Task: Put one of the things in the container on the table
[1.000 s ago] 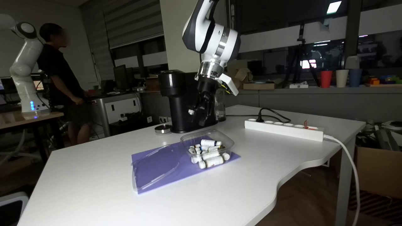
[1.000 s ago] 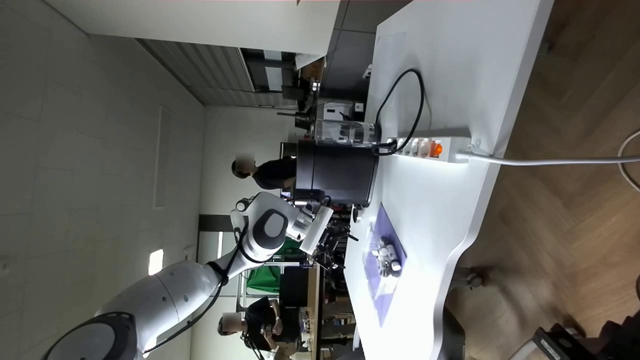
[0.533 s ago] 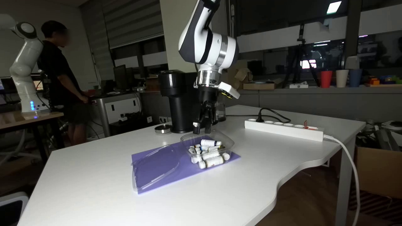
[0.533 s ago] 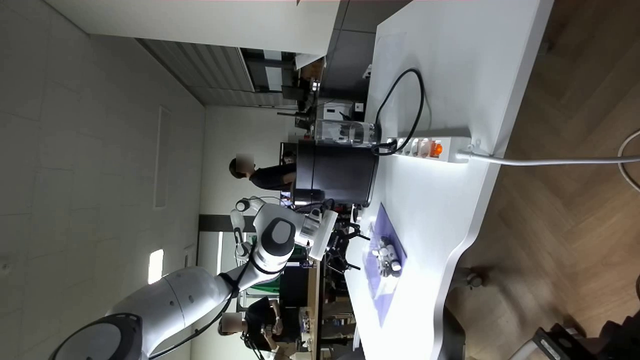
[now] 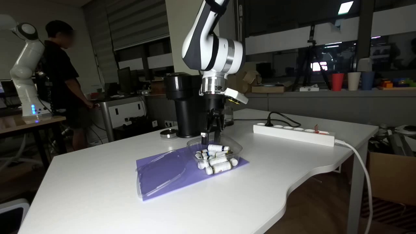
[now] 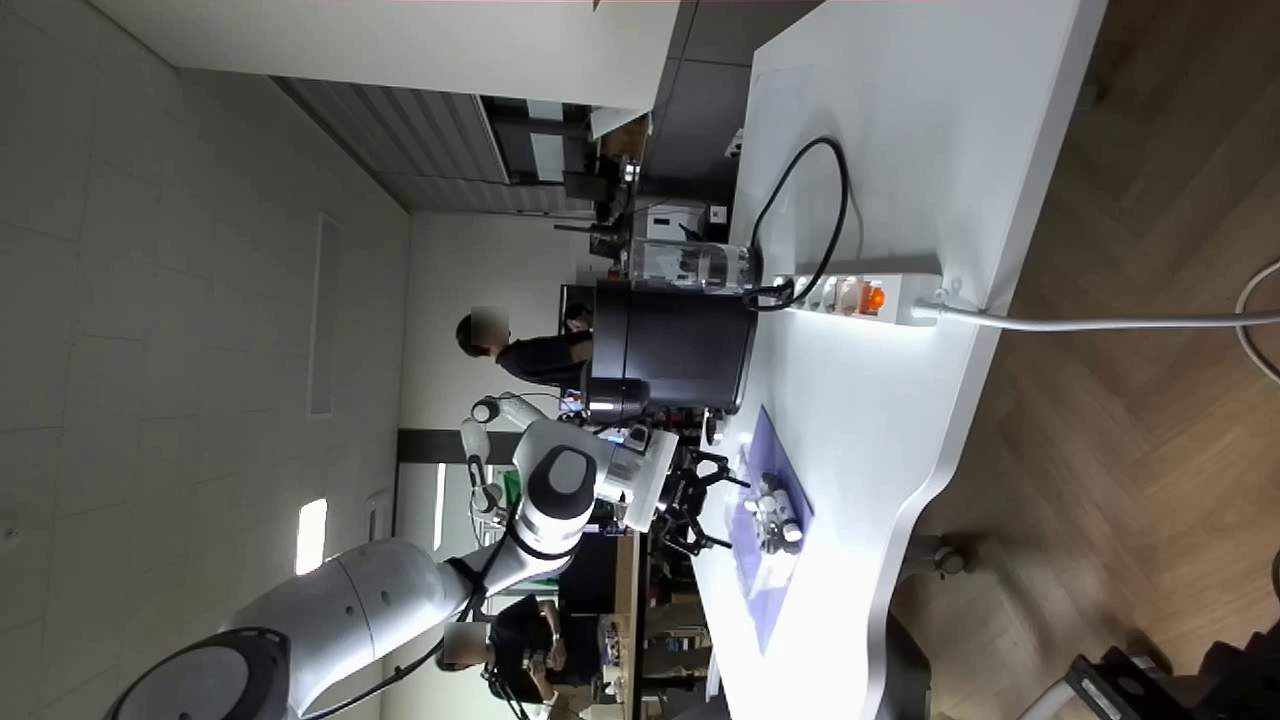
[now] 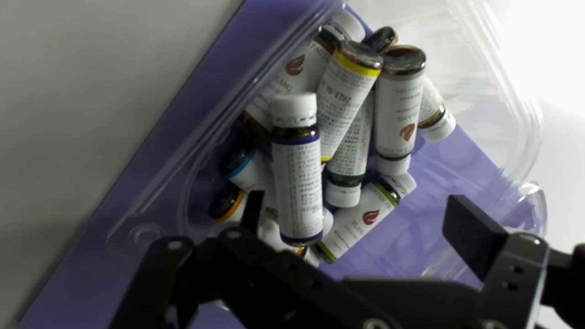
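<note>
Over the desk (image 5: 253, 191), gripper (image 5: 211, 138) wide!

Back from the curved edge sits the clear tray (image 5: 234, 145), bottles (image 7: 299, 183) heaped inside, lower ones half-buried. Fingers (image 7: 473, 235) mask some in the wrist view; clear walls barely show.

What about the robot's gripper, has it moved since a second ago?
Yes. In an exterior view, the gripper has come down against the black machine, toward the clear container.
</note>
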Controlling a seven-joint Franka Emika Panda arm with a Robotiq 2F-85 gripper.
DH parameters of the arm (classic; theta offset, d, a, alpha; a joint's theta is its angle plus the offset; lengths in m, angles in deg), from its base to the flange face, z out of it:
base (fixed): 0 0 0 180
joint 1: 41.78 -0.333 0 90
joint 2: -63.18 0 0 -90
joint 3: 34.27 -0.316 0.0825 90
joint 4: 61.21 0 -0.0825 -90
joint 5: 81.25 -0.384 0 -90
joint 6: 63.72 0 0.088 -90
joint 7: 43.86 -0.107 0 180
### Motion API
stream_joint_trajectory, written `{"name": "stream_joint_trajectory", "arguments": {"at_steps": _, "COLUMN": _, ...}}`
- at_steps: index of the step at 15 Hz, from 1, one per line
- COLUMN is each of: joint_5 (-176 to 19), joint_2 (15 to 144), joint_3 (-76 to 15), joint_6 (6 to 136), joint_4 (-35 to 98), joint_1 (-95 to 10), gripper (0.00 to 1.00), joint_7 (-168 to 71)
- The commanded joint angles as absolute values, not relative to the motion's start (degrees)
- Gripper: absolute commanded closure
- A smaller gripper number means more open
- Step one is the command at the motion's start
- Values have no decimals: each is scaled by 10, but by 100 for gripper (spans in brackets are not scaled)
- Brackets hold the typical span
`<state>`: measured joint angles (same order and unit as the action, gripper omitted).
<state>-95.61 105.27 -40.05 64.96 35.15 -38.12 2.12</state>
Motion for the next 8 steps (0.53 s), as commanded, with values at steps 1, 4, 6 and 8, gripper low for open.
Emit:
{"name": "stream_joint_trajectory", "arguments": {"at_steps": 1, "joint_5": -939, "joint_2": 1052, "joint_3": -411, "joint_6": 656, "joint_4": 357, "joint_1": -375, "gripper": 8, "joint_7": -8}}
{"name": "stream_joint_trajectory", "arguments": {"at_steps": 4, "joint_5": -941, "joint_2": 1055, "joint_3": -416, "joint_6": 661, "joint_4": 360, "joint_1": -374, "gripper": 40, "joint_7": -5}}
{"name": "stream_joint_trajectory", "arguments": {"at_steps": 6, "joint_5": -941, "joint_2": 1053, "joint_3": -418, "joint_6": 670, "joint_4": 363, "joint_1": -373, "gripper": 55, "joint_7": -3}}
{"name": "stream_joint_trajectory", "arguments": {"at_steps": 8, "joint_5": -939, "joint_2": 1051, "joint_3": -418, "joint_6": 675, "joint_4": 364, "joint_1": -374, "gripper": 69, "joint_7": -4}}
